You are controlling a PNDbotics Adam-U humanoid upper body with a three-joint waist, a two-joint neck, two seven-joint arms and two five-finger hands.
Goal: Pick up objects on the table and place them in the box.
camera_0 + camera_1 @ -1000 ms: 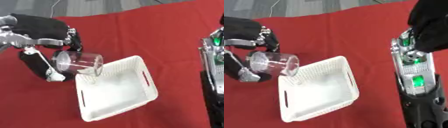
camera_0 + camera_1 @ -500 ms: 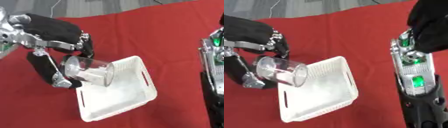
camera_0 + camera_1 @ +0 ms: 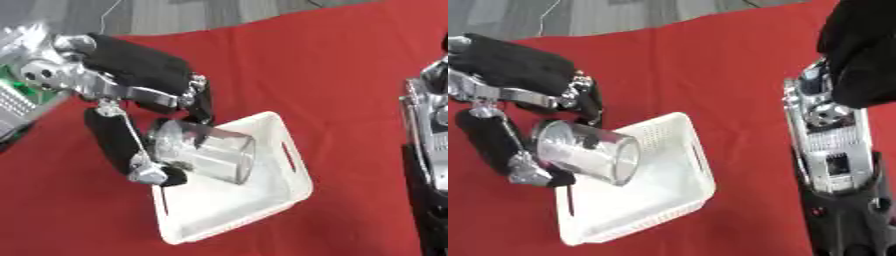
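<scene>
A clear plastic cup (image 3: 203, 154) lies on its side in my left hand (image 3: 144, 100), whose fingers and thumb curl round it. The cup's open mouth points right, and the cup hangs over the left part of the white slotted box (image 3: 278, 187) on the red cloth. The box looks empty inside. My right arm (image 3: 842, 150) rises along the right edge of both views; its hand's black fingers show at the top right of the right eye view.
The red cloth (image 3: 332, 75) covers the table, with grey floor (image 3: 175, 15) beyond its far edge. A cable (image 3: 109, 11) lies on that floor. Bare cloth lies right of and behind the box.
My left hand has carried the cup to the right, from beside the box's left corner to over the box, tilting the cup further onto its side.
</scene>
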